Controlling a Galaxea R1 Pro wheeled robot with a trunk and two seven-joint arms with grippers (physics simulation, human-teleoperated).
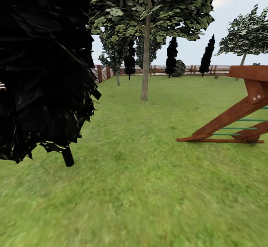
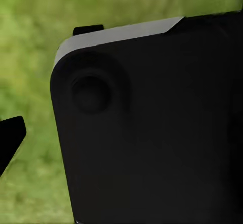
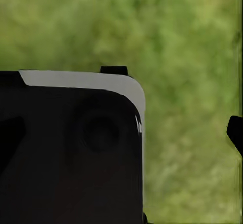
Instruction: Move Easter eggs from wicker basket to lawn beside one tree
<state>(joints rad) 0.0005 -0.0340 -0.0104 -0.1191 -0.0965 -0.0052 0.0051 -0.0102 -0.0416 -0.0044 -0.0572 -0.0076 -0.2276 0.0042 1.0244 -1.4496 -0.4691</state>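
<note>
Closest in, filling the head view's left side: a black cypress-like tree (image 1: 41, 68), ragged dark foliage over a stubby black trunk, planted right on the lawn. Beyond it, open lawn (image 1: 134, 187), blurred underfoot. Straight ahead, well apart from the cypress, the pale-trunked tree (image 1: 144, 72) with a straight bare trunk and leafy canopy high above — a fair candidate for the drop spot. Off to the right, a reddish wooden play frame (image 1: 238, 120) with green rungs, feet on the grass. Far back, a brown slat fence (image 1: 160, 69) and more dark cypresses.

Down at the wrists: dark robot housing (image 2: 152, 133) up close over blurred grass, same story on the right (image 3: 71, 153). Tool fingers barely peeking at the frame edges, so cannot tell how far open either tool stands, nor whether anything is held.

No eggs, no wicker basket in sight — whereabouts unknown from here.

Handling guess for later: small, smooth, rounded eggs, likely light and prone to slipping or rolling; best pinched across the widest middle, gently, then set down low beside the trunk.
</note>
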